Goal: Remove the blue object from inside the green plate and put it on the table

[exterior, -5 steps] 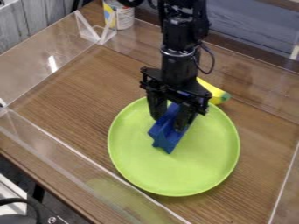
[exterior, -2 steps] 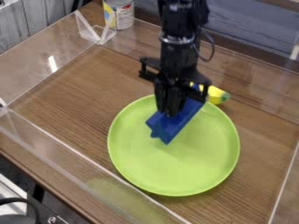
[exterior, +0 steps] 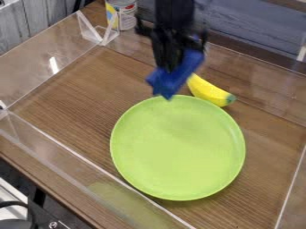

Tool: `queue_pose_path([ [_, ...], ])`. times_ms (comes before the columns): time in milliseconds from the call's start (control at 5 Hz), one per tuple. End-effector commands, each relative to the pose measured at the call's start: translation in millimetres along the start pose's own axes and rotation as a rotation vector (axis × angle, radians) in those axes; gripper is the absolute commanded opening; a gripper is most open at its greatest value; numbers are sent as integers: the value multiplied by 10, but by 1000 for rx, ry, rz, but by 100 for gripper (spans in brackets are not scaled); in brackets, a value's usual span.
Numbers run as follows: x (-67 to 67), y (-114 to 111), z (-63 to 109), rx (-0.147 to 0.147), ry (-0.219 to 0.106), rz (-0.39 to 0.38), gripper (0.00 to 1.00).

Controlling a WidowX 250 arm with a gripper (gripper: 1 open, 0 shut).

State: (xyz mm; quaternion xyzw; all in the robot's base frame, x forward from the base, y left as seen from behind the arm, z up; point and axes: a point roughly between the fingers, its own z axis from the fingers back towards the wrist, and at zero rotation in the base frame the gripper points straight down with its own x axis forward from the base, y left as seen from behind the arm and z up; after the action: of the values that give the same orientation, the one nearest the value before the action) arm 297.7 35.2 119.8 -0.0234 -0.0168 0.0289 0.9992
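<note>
blue object [exterior: 171,77] hung in the air beyond the far rim of the green plate [exterior: 143,161], pinched between the fingers of the claw [exterior: 180,63] and tilted, its lower end pointing down toward the plate's far-left edge. it touched neither the plate nor the surface [exterior: 84,98].

judging by that, the first half of the job looked done: the block was out of the plate, whose inside lay bare. what was left was to carry it clear of the rim, lower it onto the brown wood and let go. open wood lay to the left of the plate and beyond it, so either seemed a fair spot.

a yellow banana-shaped toy [exterior: 209,90] lay just past the plate's far-right rim, close under the block, so setting down right there might bump it.

the arm came in from above, beyond the plate, with the claw pointing about straight down and its fingers pressed in on the block's upper end. the picture was a bit blurred around the claw, so exactly how the fingers sat on the block could not be told.
</note>
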Motion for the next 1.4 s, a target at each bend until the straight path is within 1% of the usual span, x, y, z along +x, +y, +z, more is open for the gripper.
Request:
queue_pose_path([
  [0,263,392,123,19,-58,52,0],
  [200,335,739,49,35,-55,107,0],
  [400,373,955,-60,48,-43,136,0],
  [600,372,954,-127,52,-34,117,0],
  [800,463,1048,-245,62,-26,124,0],
  [1200,559,1205,-438,81,-8,139,0],
])
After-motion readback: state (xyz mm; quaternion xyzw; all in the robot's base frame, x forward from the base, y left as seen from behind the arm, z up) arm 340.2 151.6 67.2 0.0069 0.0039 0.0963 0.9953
